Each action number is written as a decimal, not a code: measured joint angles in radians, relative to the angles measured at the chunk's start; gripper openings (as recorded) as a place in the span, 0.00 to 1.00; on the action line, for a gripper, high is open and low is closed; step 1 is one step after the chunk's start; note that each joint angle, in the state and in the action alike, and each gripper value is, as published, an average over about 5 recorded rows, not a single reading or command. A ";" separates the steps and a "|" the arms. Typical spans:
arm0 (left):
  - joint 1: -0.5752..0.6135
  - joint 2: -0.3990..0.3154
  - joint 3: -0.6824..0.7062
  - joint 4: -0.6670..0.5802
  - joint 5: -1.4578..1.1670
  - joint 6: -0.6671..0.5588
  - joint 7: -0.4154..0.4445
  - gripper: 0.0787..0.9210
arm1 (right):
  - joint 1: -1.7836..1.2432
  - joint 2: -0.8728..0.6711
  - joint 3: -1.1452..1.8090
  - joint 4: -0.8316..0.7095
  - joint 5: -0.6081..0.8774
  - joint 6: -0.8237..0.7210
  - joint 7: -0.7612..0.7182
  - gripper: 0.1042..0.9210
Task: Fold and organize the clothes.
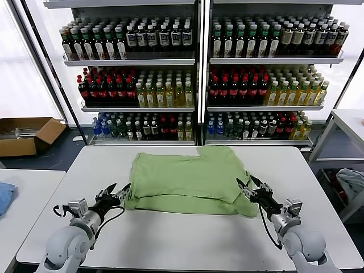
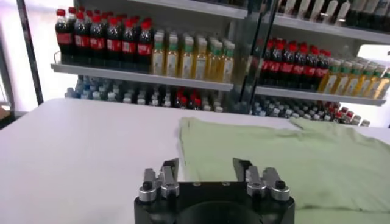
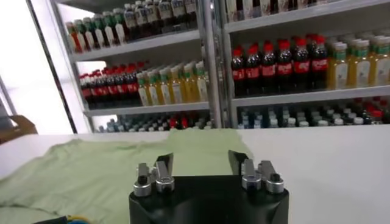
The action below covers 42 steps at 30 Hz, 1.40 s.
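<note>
In the head view, the green shirt [image 1: 185, 179] lies in the middle of the frame on the white table [image 1: 187, 244]. It is folded into a wide, flat shape with one soft layer on top of another. The left gripper [image 1: 118, 193] sits at the lower left corner of the shirt, and its fingers are apart with nothing in them. The right gripper [image 1: 250, 187] sits at the lower right corner, also spread wide and empty. Shelves [image 1: 193, 60] full of bottles fill the top of the frame.

In the left wrist view, the left gripper [image 2: 206, 171] shows at the bottom middle, two dark fingers spread apart. The shirt [image 2: 292, 158] lies past it on the right side, smooth and thin with small wrinkles. The table [image 2: 79, 146] looks smooth and plain.

In the right wrist view, the right gripper [image 3: 200, 164] is at the bottom middle, fingers apart and empty. The shirt [image 3: 103, 170] spreads over the lower left.

What could go wrong: the cloth is soft and floppy, so I think a finger could pinch only the top layer and pull the fold open. A gripper that drags along the table could also bunch the edge up.
</note>
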 measured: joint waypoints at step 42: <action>0.102 -0.006 0.022 -0.014 0.024 0.044 0.000 0.02 | -0.189 0.010 0.014 0.113 -0.077 -0.049 0.010 0.06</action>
